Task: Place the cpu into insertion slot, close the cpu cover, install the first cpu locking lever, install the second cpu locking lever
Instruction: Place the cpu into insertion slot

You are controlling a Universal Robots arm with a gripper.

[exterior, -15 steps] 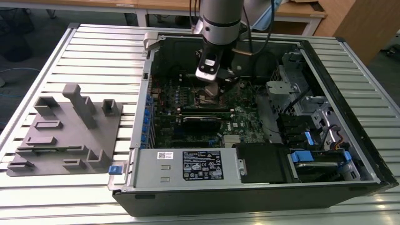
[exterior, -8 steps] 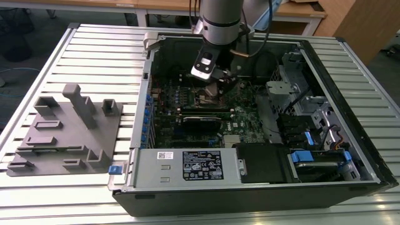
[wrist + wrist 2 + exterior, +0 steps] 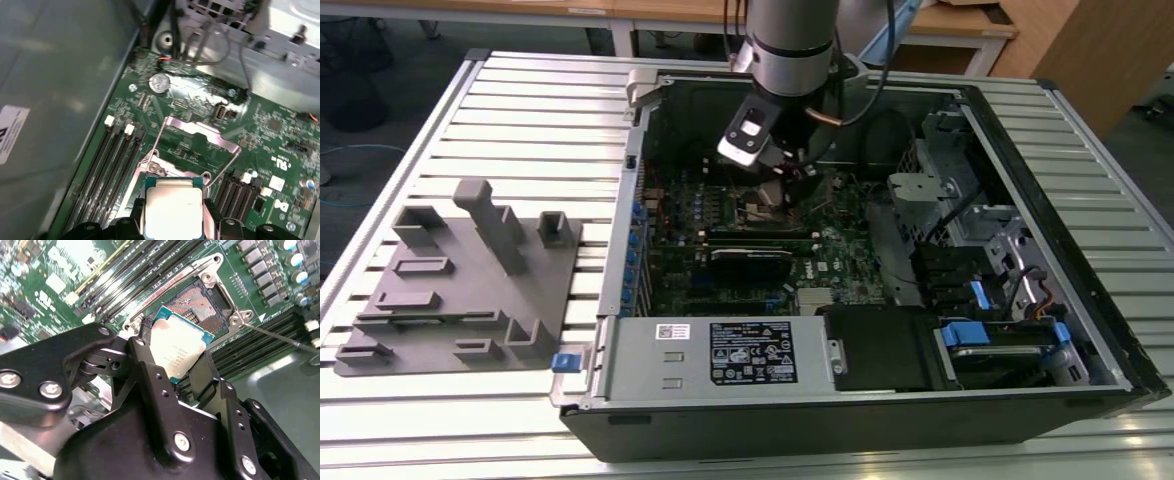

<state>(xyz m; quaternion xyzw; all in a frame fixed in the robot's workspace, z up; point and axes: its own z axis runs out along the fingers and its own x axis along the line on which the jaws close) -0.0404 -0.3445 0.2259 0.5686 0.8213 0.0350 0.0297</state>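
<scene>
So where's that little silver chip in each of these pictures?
Exterior view: too small to tell; look where the jaws hang over the square socket.
Second wrist view: the chip, tilted, gripped between the black jaws above the socket.
First wrist view: the chip between the jaws, before the open metal frame.
Shared landmark: the socket.
</scene>
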